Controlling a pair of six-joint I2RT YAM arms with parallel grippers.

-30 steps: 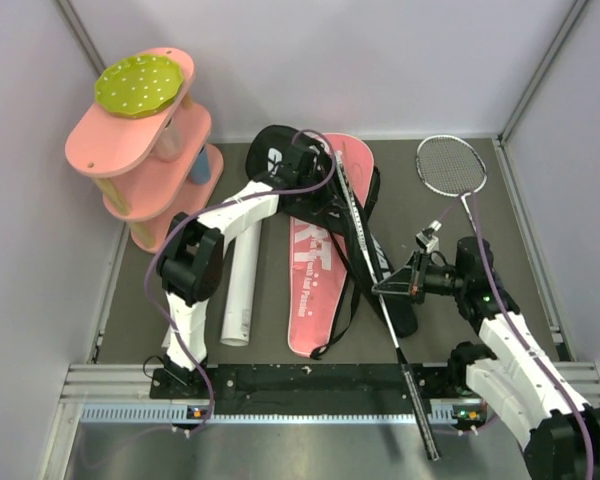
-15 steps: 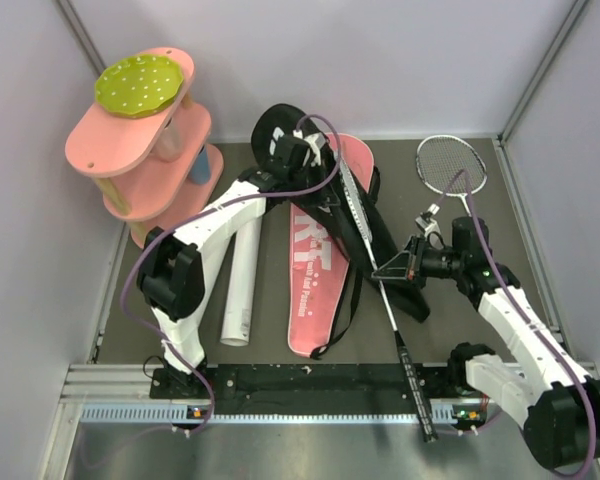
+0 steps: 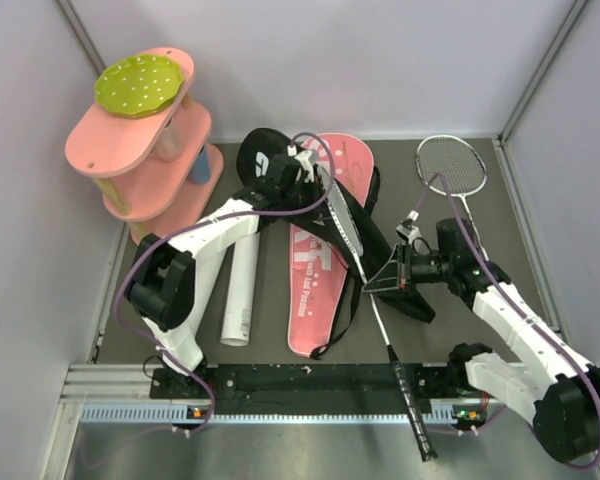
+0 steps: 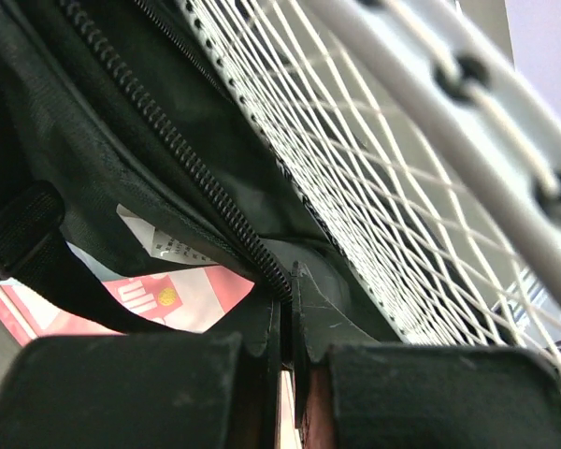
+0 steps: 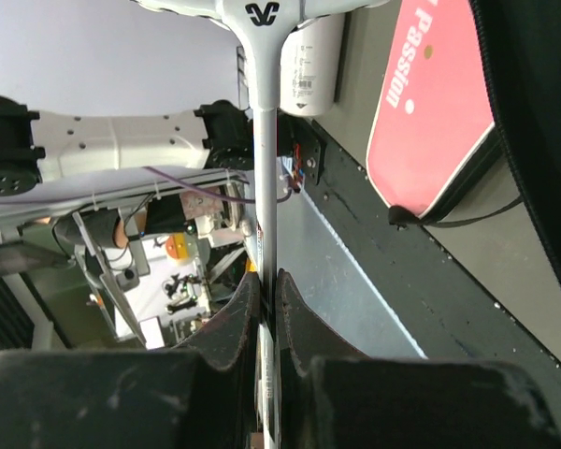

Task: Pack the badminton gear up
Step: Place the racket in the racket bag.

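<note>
Left gripper (image 3: 302,170): shut tight upon the black zipper (image 4: 215,201) edge of the bag (image 3: 310,290), by which the mouth is held open. Racket (image 3: 340,215): head lies at that mouth, shaft pinched by the closed right gripper (image 3: 372,285); it should be fed straight in, frame kept off the zipper.

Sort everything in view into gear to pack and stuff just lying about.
To pack: bag, held racket, far racket, tube.

Lying about: pink shelf, green disc on top of it.
</note>
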